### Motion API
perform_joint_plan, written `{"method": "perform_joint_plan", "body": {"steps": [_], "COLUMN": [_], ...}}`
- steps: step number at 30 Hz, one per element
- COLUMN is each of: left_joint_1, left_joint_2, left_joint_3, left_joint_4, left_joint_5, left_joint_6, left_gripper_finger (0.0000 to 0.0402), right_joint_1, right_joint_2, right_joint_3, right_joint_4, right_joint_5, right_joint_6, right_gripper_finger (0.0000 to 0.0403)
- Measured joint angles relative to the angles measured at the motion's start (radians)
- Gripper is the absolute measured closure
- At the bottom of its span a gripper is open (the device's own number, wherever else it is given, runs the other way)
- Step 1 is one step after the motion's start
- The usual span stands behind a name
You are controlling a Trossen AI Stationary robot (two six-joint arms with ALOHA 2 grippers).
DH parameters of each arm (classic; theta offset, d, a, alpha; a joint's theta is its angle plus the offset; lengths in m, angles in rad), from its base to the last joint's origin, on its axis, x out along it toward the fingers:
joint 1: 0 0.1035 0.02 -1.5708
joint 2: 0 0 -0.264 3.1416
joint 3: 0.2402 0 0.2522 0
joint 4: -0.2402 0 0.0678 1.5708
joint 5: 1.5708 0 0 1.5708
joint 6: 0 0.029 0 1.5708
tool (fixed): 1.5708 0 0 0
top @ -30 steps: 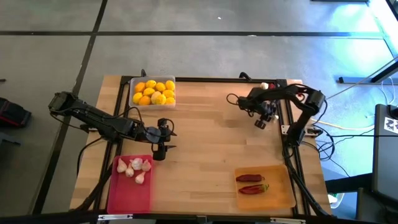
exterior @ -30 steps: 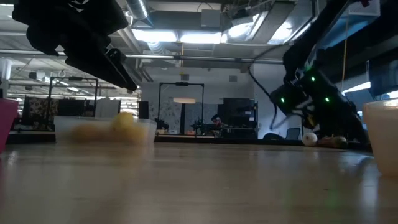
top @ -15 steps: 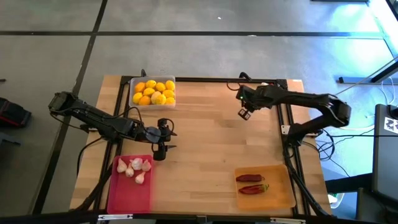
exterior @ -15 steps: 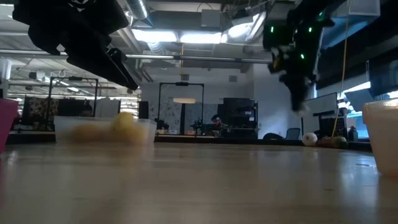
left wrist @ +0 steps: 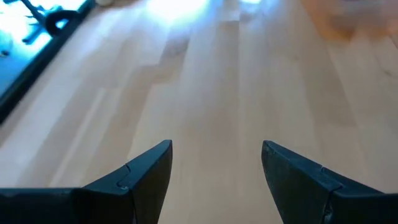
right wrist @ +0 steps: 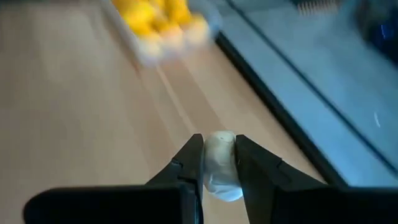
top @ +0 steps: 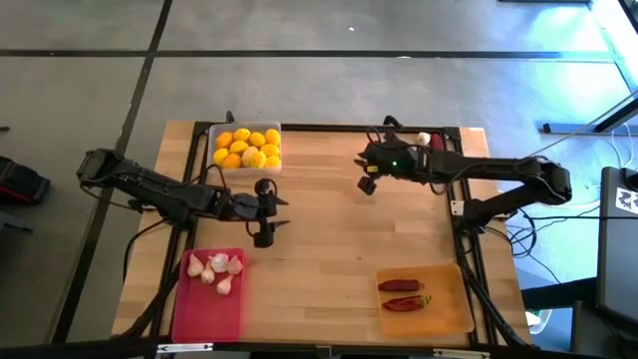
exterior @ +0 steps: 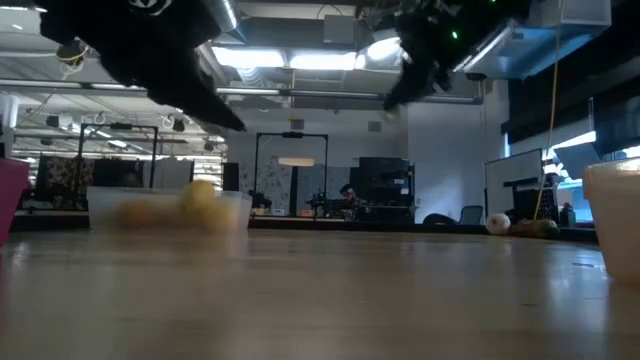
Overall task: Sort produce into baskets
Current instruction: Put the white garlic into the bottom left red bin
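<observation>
Carrying a whitish garlic bulb (right wrist: 221, 163) clamped in the right gripper (top: 367, 183) above bare wood near the clear squarish tray (top: 213, 133) of yellow and orange fruits (top: 246, 148), left gripper (top: 265, 223) spread and empty beside the pink-red tray (top: 209, 314) of garlic, one white bulb (top: 424, 139) at the far edge probably left to sort

You see a clear plastic tray of yellow fruit (exterior: 168, 208) on the wooden counter (exterior: 320, 295), both dark arms overhead.

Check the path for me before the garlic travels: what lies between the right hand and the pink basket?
In the high view, bare wood separates the right hand from the pink basket; the left hand hovers in between.
</observation>
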Motion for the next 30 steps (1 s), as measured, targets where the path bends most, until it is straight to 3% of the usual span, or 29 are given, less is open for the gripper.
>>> {"method": "perform_joint_plan", "body": {"steps": [8,20,30], "left_joint_1": [0.095,0.189,0.188], "left_joint_2": [0.000,0.035,0.072], "left_joint_3": [0.000,0.000,-0.001], "left_joint_4": [0.129,0.445,0.590], "left_joint_5": [0.003,0.286,0.334], "left_joint_6": [-0.003,-0.139,-0.271], "left_gripper_finger": [0.0157,0.0157,0.0157], "right_joint_1": [0.095,0.221,0.309], "right_joint_2": [0.003,0.082,0.198], "right_joint_3": [0.000,0.000,0.000], "right_joint_4": [0.302,0.597,0.788], "right_joint_5": [-0.049,-0.071,-0.059], "right_joint_6": [-0.178,-0.427,-0.670], "right_gripper_finger": [0.0332,0.0332,0.0332]}}
